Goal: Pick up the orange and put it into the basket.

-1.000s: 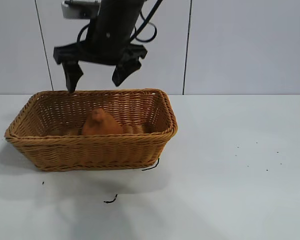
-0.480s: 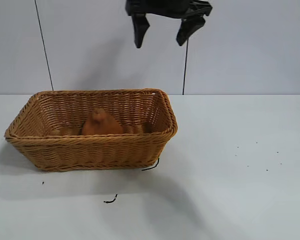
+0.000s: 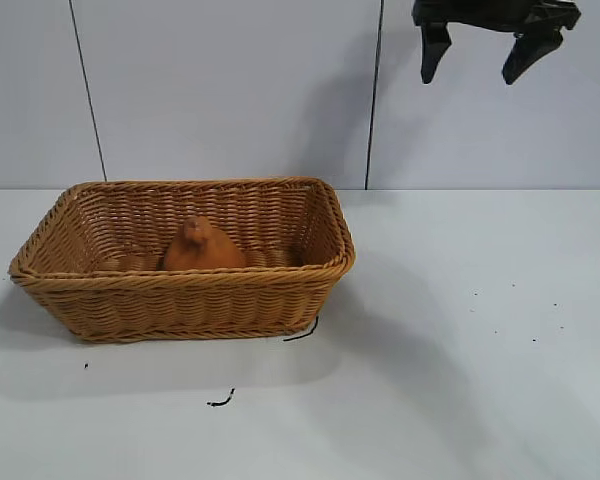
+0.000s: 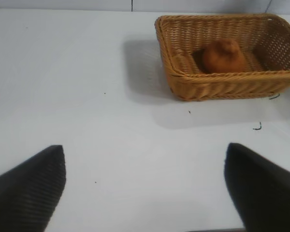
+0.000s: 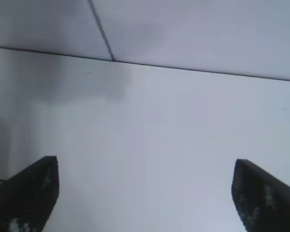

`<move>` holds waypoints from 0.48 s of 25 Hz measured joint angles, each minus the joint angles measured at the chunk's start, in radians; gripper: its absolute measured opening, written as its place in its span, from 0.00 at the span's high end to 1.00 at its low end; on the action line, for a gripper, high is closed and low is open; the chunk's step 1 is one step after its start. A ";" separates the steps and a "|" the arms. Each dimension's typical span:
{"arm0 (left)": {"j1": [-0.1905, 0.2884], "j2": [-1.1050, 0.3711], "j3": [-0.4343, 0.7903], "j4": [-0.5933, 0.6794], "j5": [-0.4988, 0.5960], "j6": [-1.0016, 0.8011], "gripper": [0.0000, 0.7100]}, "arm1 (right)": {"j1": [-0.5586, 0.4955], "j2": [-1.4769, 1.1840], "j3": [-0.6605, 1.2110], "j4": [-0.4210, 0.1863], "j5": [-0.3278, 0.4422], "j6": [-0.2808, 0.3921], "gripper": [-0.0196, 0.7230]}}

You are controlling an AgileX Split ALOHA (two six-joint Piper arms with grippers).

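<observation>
The orange (image 3: 202,247) lies inside the wicker basket (image 3: 180,277) on the left half of the white table, knobby top up. My right gripper (image 3: 468,78) is open and empty, high up at the far right, well away from the basket. In the right wrist view my right gripper (image 5: 145,193) has only bare table and wall in front of it. My left gripper (image 4: 145,188) is open and empty over bare table. Far off in its view are the basket (image 4: 222,75) and the orange (image 4: 224,56).
Two dark thread scraps lie on the table, one at the basket's front right corner (image 3: 302,332) and one further forward (image 3: 220,401). Small dark specks (image 3: 510,320) dot the table's right side. A grey panelled wall (image 3: 230,90) stands behind the table.
My right gripper has moved from just above the basket up and to the right, open throughout. The orange and the basket have not moved.
</observation>
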 joint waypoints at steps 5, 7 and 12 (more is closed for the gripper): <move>0.000 0.000 0.000 0.000 0.000 0.000 0.10 | 0.000 -0.131 0.259 0.009 0.000 0.000 0.05; 0.000 0.000 0.000 0.000 0.000 0.000 0.10 | 0.000 -0.208 0.389 0.019 -0.001 0.000 0.05; 0.000 0.000 0.000 0.000 0.000 0.000 0.10 | 0.000 -0.453 0.716 0.019 0.000 -0.012 0.05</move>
